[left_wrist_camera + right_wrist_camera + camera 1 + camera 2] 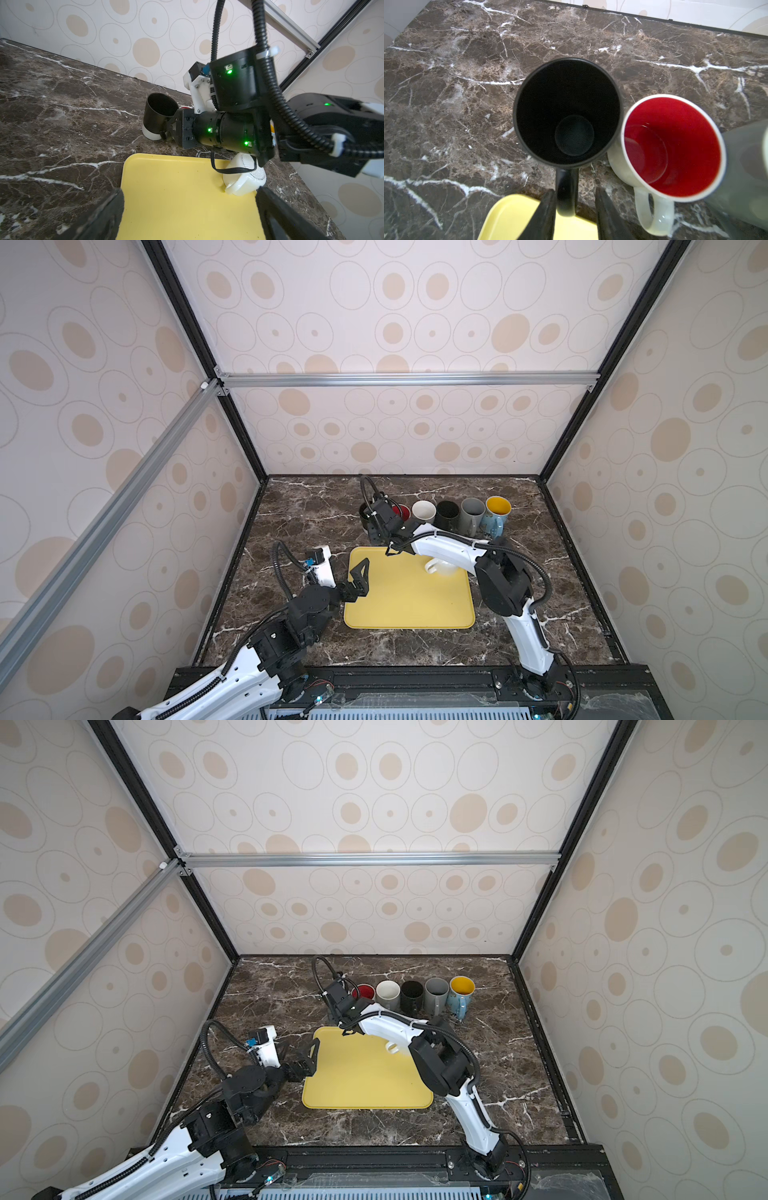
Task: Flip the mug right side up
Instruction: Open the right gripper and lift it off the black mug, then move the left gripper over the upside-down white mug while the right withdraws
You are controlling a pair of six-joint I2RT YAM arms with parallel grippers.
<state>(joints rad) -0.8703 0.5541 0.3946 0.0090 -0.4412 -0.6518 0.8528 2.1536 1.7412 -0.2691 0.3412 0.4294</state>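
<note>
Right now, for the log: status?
Left gripper open over tray edge. Right gripper open around black mug handle. Mug upright beside red mug. White mug on tray, under right arm.

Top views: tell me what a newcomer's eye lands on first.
The yellow tray glows in the middle of the dark marble table, with a white mug on its far right corner, seemingly upside down. Behind it, a row of upright mugs lines the back. The right gripper straddles the handle of the black mug at the row's left end, jaws slightly apart.
</note>
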